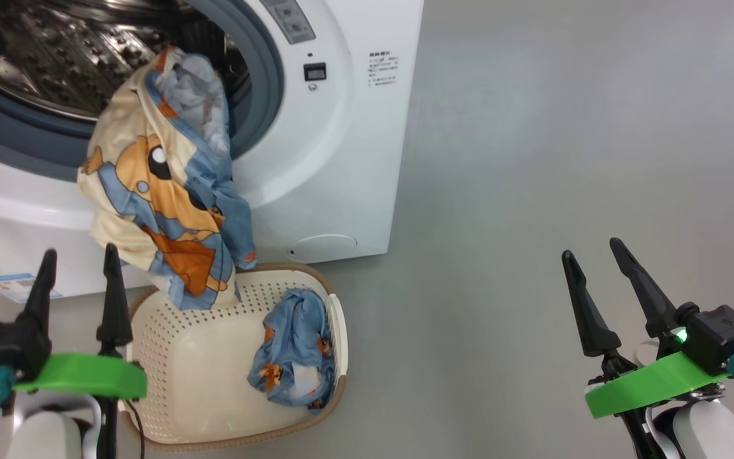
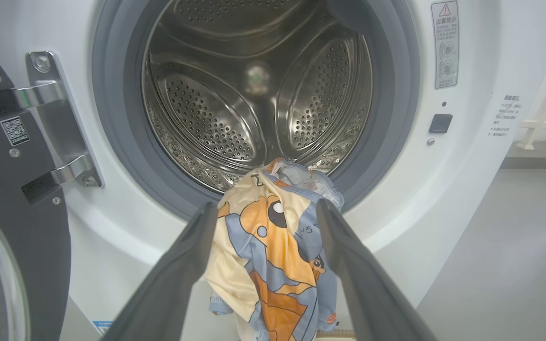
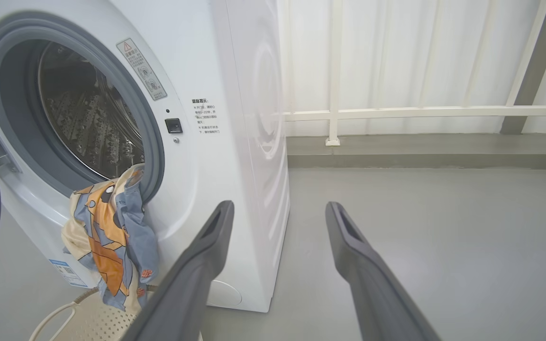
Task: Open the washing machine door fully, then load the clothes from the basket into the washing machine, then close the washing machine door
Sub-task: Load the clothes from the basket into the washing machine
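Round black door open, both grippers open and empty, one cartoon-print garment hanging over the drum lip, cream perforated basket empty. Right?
One error: the cream perforated plastic basket is not empty. The head view shows a crumpled light blue printed garment lying in it, against its right wall. The rest of the statement holds.

The washing machine [image 1: 341, 159] occupies the upper left of the frame, with its drum [image 1: 35, 57] exposed. A large garment [image 1: 157, 191] hangs out over the grey rubber ring [image 1: 259, 95]. Its lower end overlaps the rear rim of the basket [image 1: 201, 357], which stands on the floor [image 1: 532, 159] at lower centre-left. A smaller piece [image 1: 294, 347] lies against the basket's right wall. The left claw [image 1: 80, 250], lower left, and the right claw [image 1: 591, 247], lower right, both have their fingers spread and hold nothing.
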You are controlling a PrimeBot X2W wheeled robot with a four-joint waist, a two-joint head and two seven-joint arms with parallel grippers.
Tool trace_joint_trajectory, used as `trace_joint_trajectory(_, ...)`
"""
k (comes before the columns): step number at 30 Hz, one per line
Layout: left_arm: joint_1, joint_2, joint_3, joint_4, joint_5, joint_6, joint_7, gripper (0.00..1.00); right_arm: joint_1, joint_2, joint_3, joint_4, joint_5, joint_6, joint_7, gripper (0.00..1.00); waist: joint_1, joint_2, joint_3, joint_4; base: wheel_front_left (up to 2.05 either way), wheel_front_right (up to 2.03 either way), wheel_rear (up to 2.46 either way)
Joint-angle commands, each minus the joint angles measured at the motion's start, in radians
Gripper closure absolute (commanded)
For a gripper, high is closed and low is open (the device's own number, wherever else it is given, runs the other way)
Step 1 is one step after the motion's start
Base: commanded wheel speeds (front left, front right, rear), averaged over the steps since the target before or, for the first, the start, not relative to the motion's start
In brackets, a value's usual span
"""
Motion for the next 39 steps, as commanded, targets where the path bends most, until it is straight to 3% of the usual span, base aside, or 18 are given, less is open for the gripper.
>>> trace_joint_trajectory(1, 0.021, 0.024, 0.026, -0.039, -0.008, -0.002, -0.005, 0.00, 0.011, -0.018, 0.014, -0.021, 0.002, 0.005, -0.008, 0.00, 0.0001, 0.0000, -0.027, 0.014, 0.00, 0.00, 0.00)
trace_joint_trajectory(24, 0.292, -0.008, 0.017, -0.181, -0.022, -0.002, -0.005, 0.00, 0.168, -0.028, -0.063, -0.036, 0.008, 0.005, -0.008, 0.00, 0.0001, 0.0000, -0.143, 0.064, 0.00, 0.00, 0.00)
trace_joint_trajectory(39, 0.313, -0.020, 0.025, -0.206, -0.021, -0.002, -0.005, 0.00, 0.173, -0.027, -0.066, -0.048, 0.004, 0.005, -0.008, 0.00, 0.0001, 0.0000, -0.136, 0.068, 0.00, 0.00, 0.00)
